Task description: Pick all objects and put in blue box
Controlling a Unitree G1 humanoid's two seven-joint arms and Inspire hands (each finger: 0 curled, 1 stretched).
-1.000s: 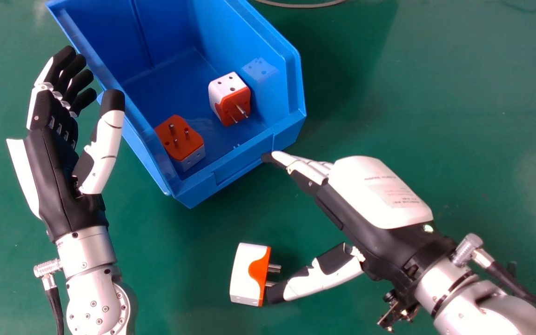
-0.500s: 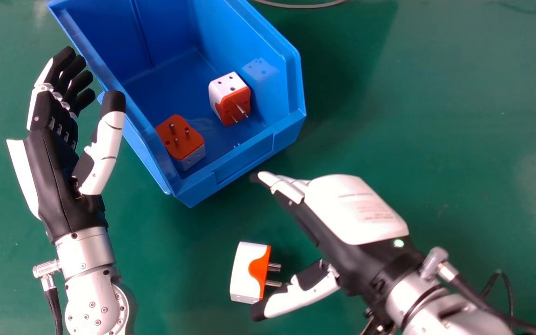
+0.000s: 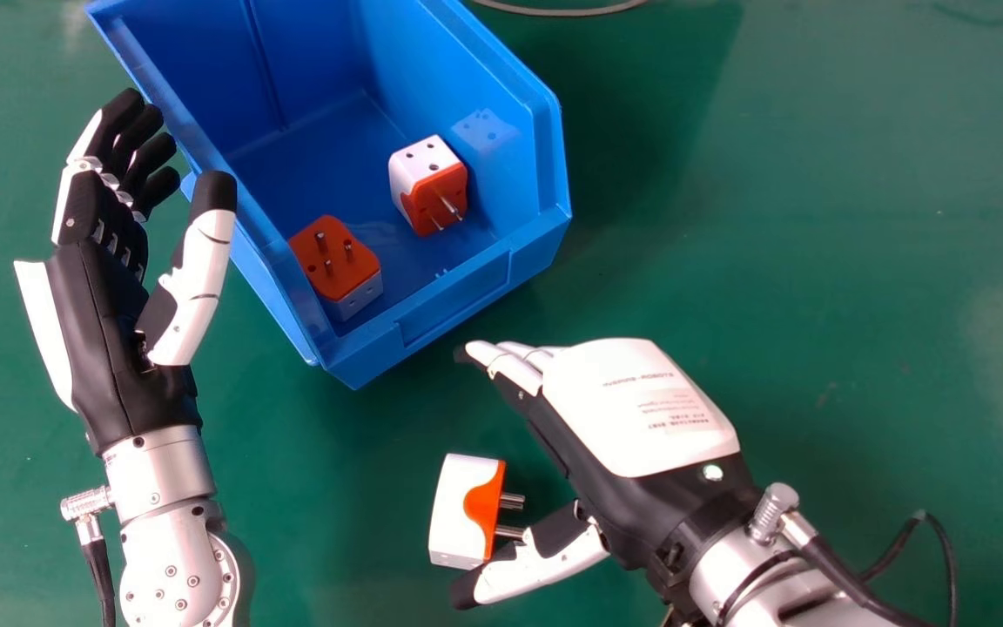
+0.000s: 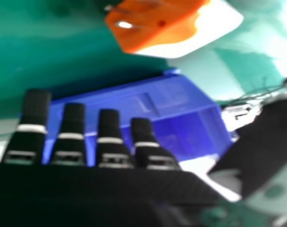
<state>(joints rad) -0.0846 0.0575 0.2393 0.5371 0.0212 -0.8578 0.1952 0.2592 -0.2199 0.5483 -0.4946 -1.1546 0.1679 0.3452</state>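
The white and orange plug adapter (image 3: 454, 514) lies on the green table (image 3: 771, 261), outside the box, near the thumb of our right hand (image 3: 641, 409), with its metal pins directed toward the palm. This hand is spread, its fingers straight and the thumb well apart from them, and it pinches nothing; if the thumb touches the adapter, we cannot tell. Just beyond its fingertips is the blue box (image 3: 458, 300). Inside we see two adapters: one with pins up (image 3: 340, 266), on the side nearer to our left hand (image 3: 105, 322), and one with pins sideways (image 3: 429, 185), farther from that hand. The left hand is relaxed and empty, beside the box. So we judge that two pieces are done and one is left, to be grasped, lifted and put inside.
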